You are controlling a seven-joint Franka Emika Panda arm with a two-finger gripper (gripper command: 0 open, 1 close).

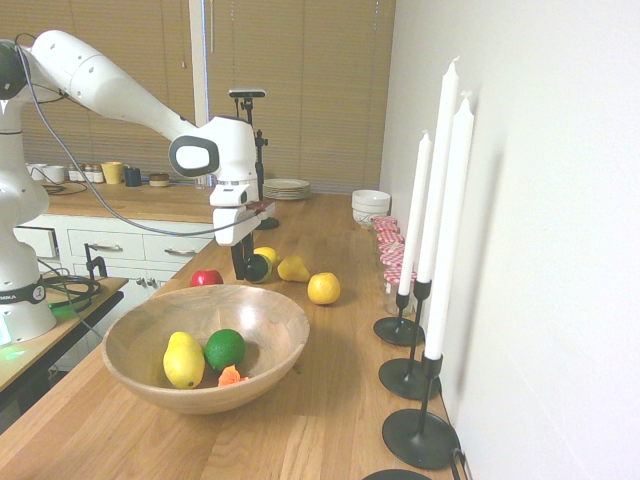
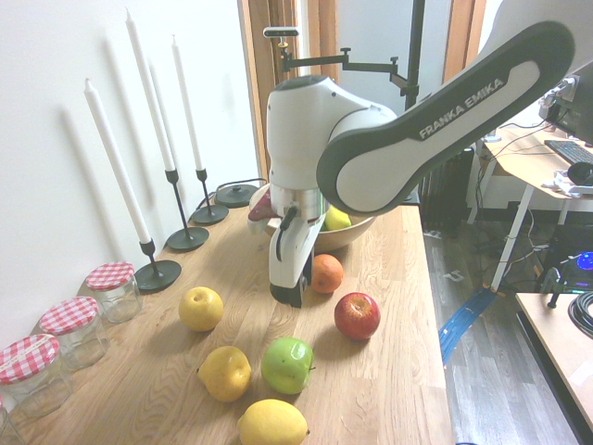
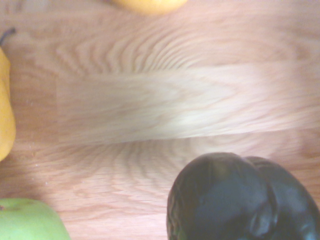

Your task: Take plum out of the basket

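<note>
Left of centre in the first exterior view, the white robot hand [image 1: 244,262] clenches the glossy blackish plum [image 3: 240,200] beyond the round light-brown wooden basket [image 1: 125,350].

White arm [image 2: 449,120] with dark grey edging, lettered "FRANKA EMIKA", and a black-tipped tool [image 2: 295,289].

Robot arm [image 2: 445,120], one: upper link lettered "FRANKA EMIKA" in the second exterior view; base marking partly legible, ending "MIKA", first exterior view.
</note>
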